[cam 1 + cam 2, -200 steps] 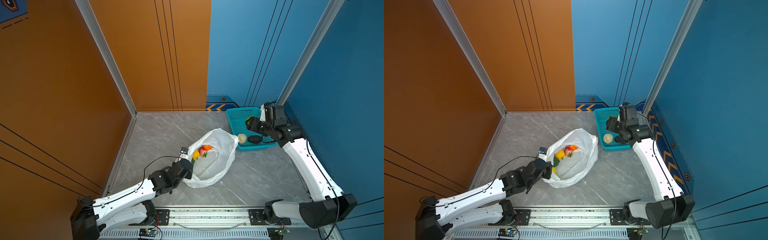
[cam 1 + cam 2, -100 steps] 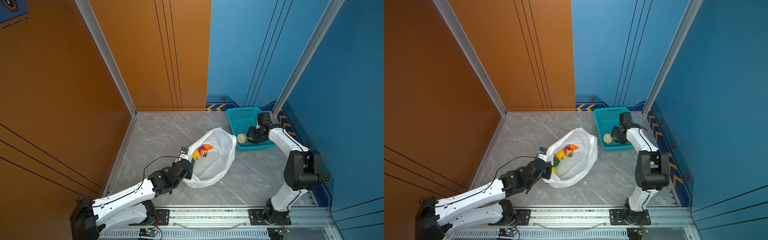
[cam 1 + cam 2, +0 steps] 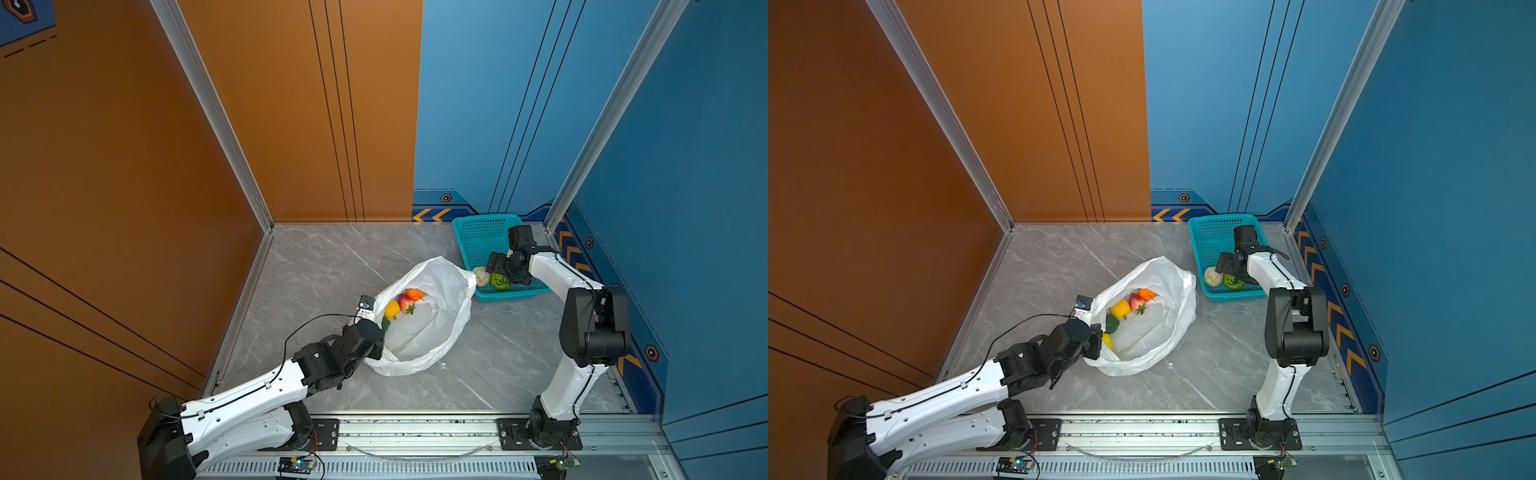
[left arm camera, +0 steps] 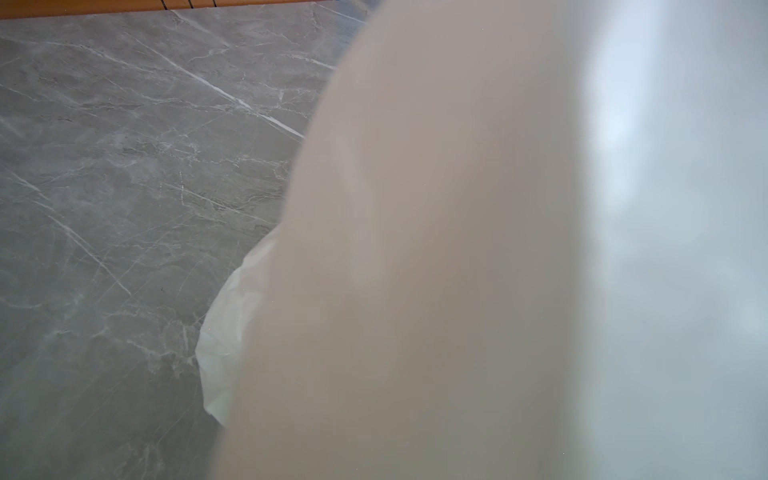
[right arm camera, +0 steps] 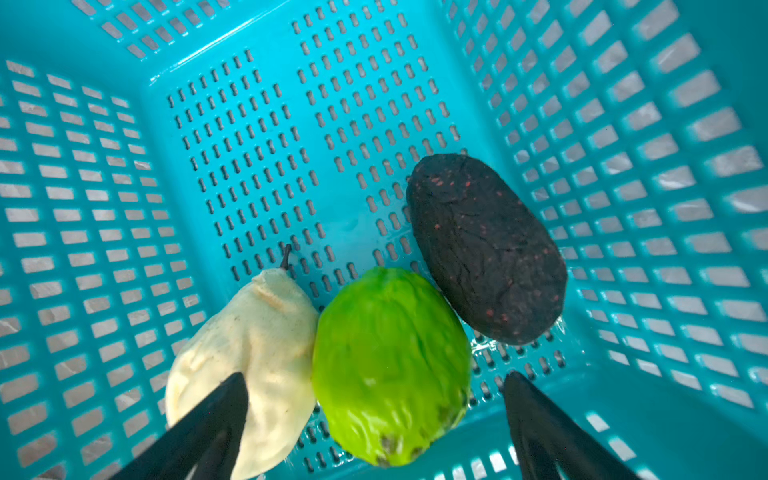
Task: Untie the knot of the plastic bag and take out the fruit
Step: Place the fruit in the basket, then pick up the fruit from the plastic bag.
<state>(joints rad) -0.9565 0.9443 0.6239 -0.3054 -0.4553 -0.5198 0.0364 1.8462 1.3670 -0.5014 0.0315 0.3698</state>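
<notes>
Left tool [image 3: 1097, 338] tips behind plastic bag [image 3: 1169, 286]

We see a robot laboratory cell: orange panel wall [image 3: 124, 145], blue panel wall [image 3: 478, 104], silver aluminium rail [image 3: 415, 432] holding white left arm [image 3: 249, 395] and white right arm [image 3: 569, 386].

The plastic bag [image 4: 457, 270] blurs most of the left wrist view, and its rim hides the tips of the left end effector [image 3: 1097, 343]. On the right end effector [image 5: 376, 376], the 2 fingers [image 5: 208, 428] run off the frame; in both top views it hides the black fruit [image 5: 486, 249].
</notes>
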